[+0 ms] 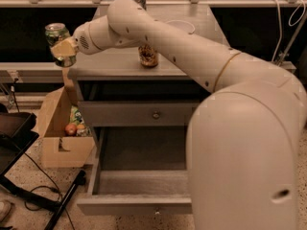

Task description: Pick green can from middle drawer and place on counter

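The hand [63,50] is closed on the can [56,33], gripping it by its side; the can stands upright, its silver top above the fingers. Hand and can hang in the air just past the left edge of the surface [112,66], about level with it. Right of the hand, a gold can [148,56] stands on the surface. Below and right of the hand, the drawer [144,182] is pulled open under a shut upper drawer [144,114]. A cardboard box [55,145] sits on the floor below the hand.
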